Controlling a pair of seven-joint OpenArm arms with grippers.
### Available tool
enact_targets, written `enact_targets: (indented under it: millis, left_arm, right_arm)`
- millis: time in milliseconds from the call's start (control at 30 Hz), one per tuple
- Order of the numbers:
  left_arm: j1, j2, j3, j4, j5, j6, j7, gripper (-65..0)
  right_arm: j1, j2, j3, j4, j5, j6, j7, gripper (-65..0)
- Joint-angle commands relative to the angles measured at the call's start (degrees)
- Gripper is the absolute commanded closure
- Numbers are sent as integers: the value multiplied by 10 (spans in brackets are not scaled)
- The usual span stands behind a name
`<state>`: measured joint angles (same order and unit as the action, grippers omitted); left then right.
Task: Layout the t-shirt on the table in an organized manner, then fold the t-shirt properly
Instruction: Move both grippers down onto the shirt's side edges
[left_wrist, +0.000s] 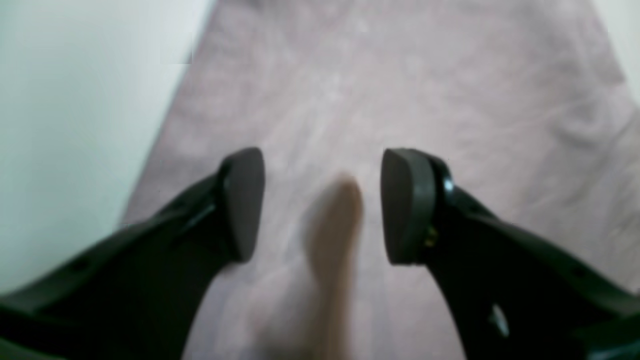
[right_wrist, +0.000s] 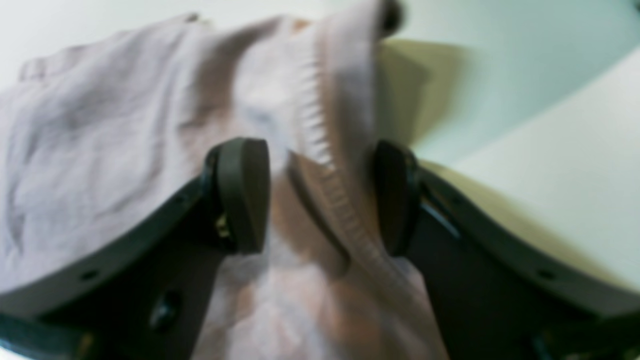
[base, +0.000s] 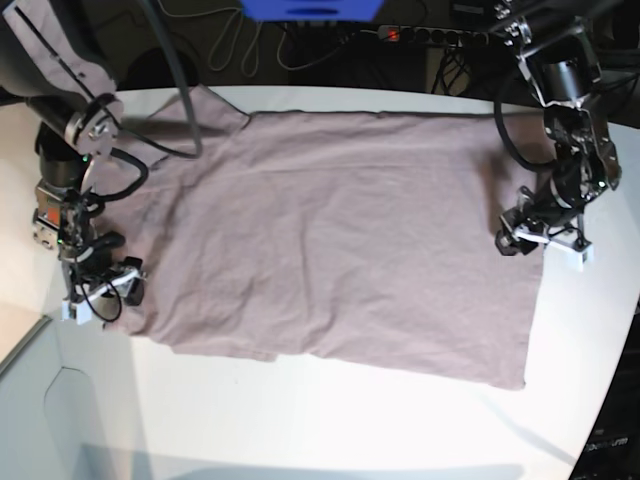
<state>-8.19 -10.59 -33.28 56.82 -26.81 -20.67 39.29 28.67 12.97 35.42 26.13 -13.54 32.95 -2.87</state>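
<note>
White table (base: 300, 420) under me, big and matte with a curved front edge, and behind it a mess of cables and a power strip (base: 430, 35) along the dark back wall. So the t-shirt (base: 340, 250) is lying spread out mostly flat across the middle of the table, dusty mauve, a few soft wrinkles, one sleeve poking toward the back near my right arm. My right gripper (right_wrist: 320, 197) is down at the collar end of the shirt, on the left side of the base view, jaws standing wide apart with the ribbed neckband (right_wrist: 320, 150) bunched up and running right between the pads; I can't tell if either pad actually touches the cloth, it's pretty blurry in that wrist view. My left gripper (left_wrist: 322, 202) is at the opposite end, by the hem side, also spread open, hovering over plain fabric with nothing pinched, just a brownish blurred shadow on the cloth between the fingers (left_wrist: 407, 205). Bare table shows off to one side of that wrist view.
</note>
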Motion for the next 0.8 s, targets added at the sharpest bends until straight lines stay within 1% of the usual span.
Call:
enact_targets:
  millis: [0,67,133,200,300,333,433,533,767]
  left_arm:
    - [-7,-6,8,-5,0,0,-7,-362]
    - [-6,-6,24,-20,0,0,-41,-362]
    - [1,-7,40,-32,0,0,-65,-362]
    - [6,-7,56,-39,0,0,-82,-362]
    - [7,-7,70,-40,0,0,-92,-362]
    - [7,-7,71,-40,0,0,-91,-362]
    - [7,-7,72,-40,0,1,-90,-362]
    - [7,-8,72,-40,0,1,-91,-362]
    - [7,-18,72,-40,0,1,-88,-362]
  right_arm:
    - [13,7,-13,7,7,-1,12,-331]
    - [12,6,-41,7,7,-1,12,-316]
    - [12,6,-57,8,7,-1,12,-266]
    - [12,7,-60,10,7,-3,12,-181]
    - [15,7,-56,13,8,-5,13,-29]
    - [16,8,-56,13,8,-5,13,0]
    - [11,5,-56,49,7,-5,10,0]
    - [-33,1,-57,129,8,-5,8,0]
    - [-162,-57,-59,355,7,-5,7,0]
